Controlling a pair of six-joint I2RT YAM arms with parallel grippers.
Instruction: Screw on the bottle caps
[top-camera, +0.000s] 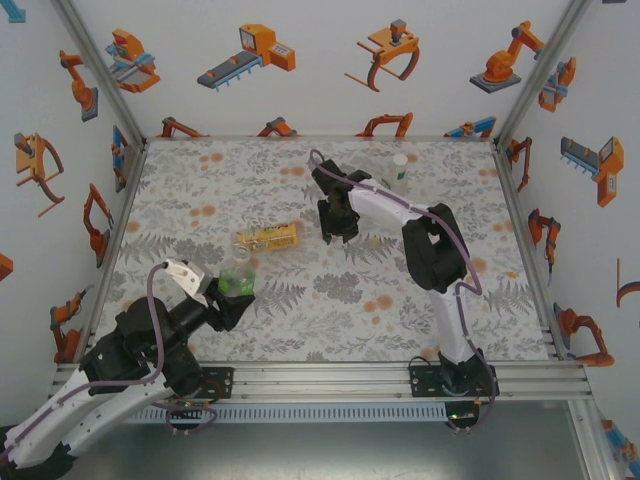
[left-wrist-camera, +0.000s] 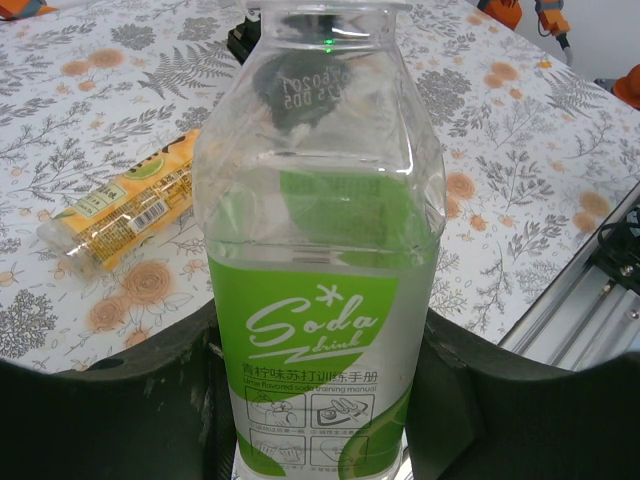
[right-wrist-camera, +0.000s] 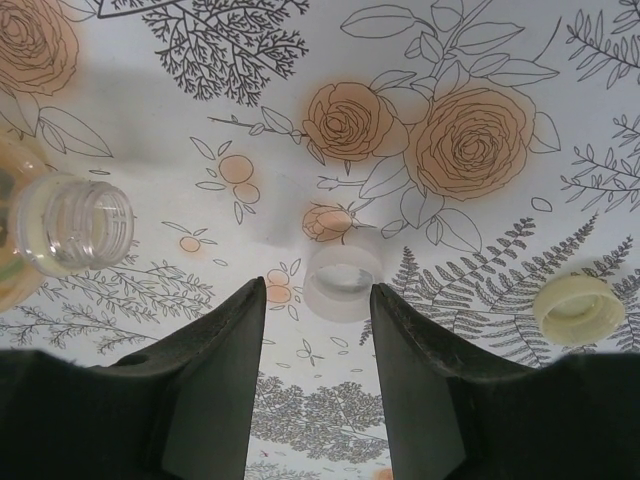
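Note:
My left gripper is shut on the green-labelled bottle, a finger pressing each side; its neck has no cap on it. From above, that bottle stands near the front left in my left gripper. The yellow-amber bottle lies on its side mid-table, its open neck showing at the left of the right wrist view. My right gripper is open and points down over a translucent whitish cap, which lies on the table just beyond its fingertips. A pale yellowish cap lies to the right.
The tall slim clear bottle stands at the back right. The flowered tablecloth covers the table between printed side walls. An aluminium rail runs along the near edge by the arm bases.

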